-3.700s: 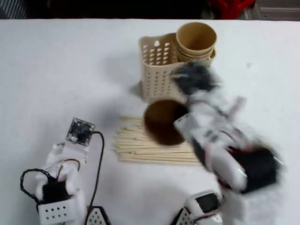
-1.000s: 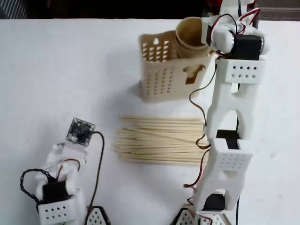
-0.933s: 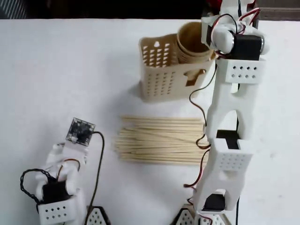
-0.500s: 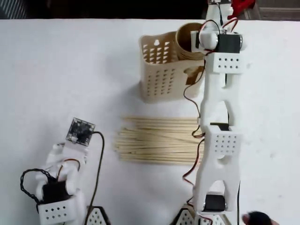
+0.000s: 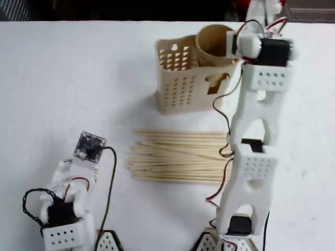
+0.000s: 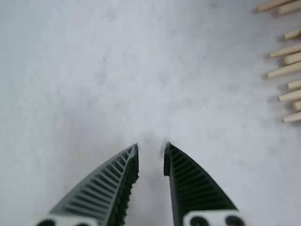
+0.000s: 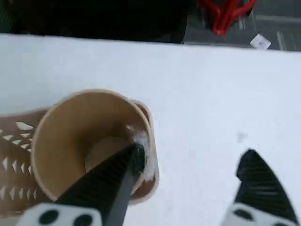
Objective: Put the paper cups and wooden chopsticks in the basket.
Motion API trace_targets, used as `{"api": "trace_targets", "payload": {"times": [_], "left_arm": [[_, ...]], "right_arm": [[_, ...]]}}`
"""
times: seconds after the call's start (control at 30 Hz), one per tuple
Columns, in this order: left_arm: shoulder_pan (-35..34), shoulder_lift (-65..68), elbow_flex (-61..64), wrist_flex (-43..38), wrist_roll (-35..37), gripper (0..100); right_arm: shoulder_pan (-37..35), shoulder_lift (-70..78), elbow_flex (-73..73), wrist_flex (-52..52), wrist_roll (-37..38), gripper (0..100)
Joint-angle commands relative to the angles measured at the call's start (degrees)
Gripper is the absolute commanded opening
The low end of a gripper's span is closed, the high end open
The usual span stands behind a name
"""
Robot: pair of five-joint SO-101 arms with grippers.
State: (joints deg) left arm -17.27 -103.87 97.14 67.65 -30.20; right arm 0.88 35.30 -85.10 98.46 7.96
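A stack of brown paper cups (image 5: 213, 43) stands in the right end of the cream basket (image 5: 180, 86) at the back of the table. My right arm (image 5: 257, 78) stretches out to it. My right gripper (image 7: 190, 159) is open wide: one fingertip (image 7: 136, 157) is inside the top cup (image 7: 91, 141), the other is outside over the table, and the rim sits between them untouched on that side. The wooden chopsticks (image 5: 178, 156) lie in a flat pile in front of the basket. My left gripper (image 6: 150, 148) hangs low over bare table, slightly open and holding nothing, with chopstick ends (image 6: 287, 70) nearby.
My left arm (image 5: 65, 209) is folded at the near left corner with its cable looped beside it. The basket's lattice wall (image 7: 11, 141) shows next to the cup. A dark floor and a red frame (image 7: 225, 12) lie beyond the table's far edge.
Earlier my right arm carried a cup over the chopsticks; that cup now sits on the stack in the basket. In the last half second the arm shifted slightly right.
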Motion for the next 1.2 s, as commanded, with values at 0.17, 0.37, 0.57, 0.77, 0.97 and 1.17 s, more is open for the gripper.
{"api": "trace_targets", "payload": {"times": [0.17, 0.37, 0.57, 0.77, 0.97, 1.17], "left_arm": [[0.7, -0.6, -0.2, 0.3, -0.4, 11], [0.7, -0.6, -0.2, 0.3, -0.4, 11], [0.7, -0.6, -0.2, 0.3, -0.4, 11], [0.7, -0.6, -0.2, 0.6, -0.4, 11], [0.7, -0.6, -0.2, 1.1, -0.4, 11], [0.7, -0.6, -0.2, 1.4, -0.4, 11]], "right_arm": [[-5.8, -24.0, 12.4, 0.5, 0.3, 2.9], [-19.3, -43.7, 52.9, 0.1, 15.9, 4.5], [-31.1, -61.3, 83.8, -2.6, 25.1, 5.3], [-37.3, -66.6, 112.4, -15.9, 38.6, 5.7], [-34.3, -59.1, 126.2, -37.1, 40.3, 14.5], [-30.4, -46.9, 124.2, -46.1, 40.7, 14.9]]}}
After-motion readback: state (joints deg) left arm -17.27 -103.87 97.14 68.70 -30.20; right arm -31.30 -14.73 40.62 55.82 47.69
